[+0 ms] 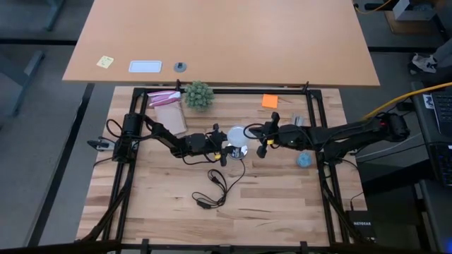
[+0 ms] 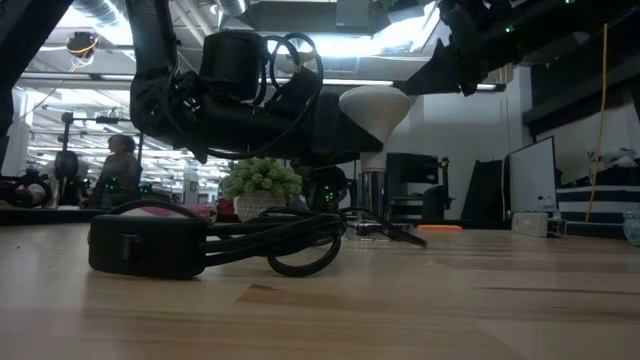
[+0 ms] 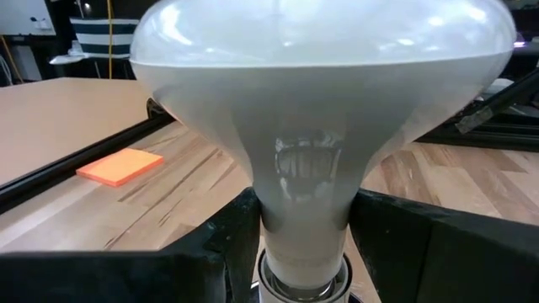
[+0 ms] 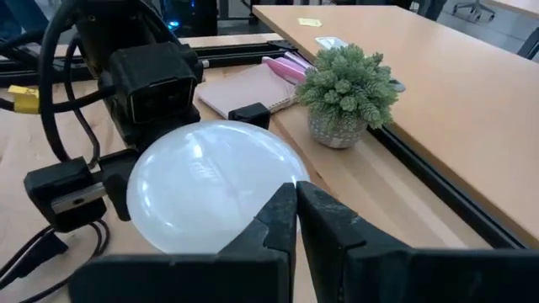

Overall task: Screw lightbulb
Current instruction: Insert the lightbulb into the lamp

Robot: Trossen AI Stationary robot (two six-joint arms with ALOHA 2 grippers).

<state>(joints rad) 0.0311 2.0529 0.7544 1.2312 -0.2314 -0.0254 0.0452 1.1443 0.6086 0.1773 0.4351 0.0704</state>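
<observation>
- The white frosted lightbulb (image 1: pixel 236 134), a round dome tapering to a narrow greyish screw base, is standing upright near the middle of the pale wooden counter (image 1: pixel 169 212), dome up, its long axis vertical and its base sitting down in the round silvery socket (image 2: pixel 373 188).
- The left claw (image 3: pixel 290 252) is reaching in level from the bulb's left, its dark fingers (image 3: pixel 232 231) sitting either side of the narrow neck just above the base; I cannot tell whether they are actually pressing on it.
- The right claw (image 4: pixel 296 206) is hanging beside the dome on the bulb's right, its two fingertips pinched together and holding nothing.
- Judging by this, the left arm is the nearer one, and any turning would be going around that vertical axis.
- The small green potted plant (image 4: pixel 347 93) is standing well apart, at the counter's far edge.
</observation>
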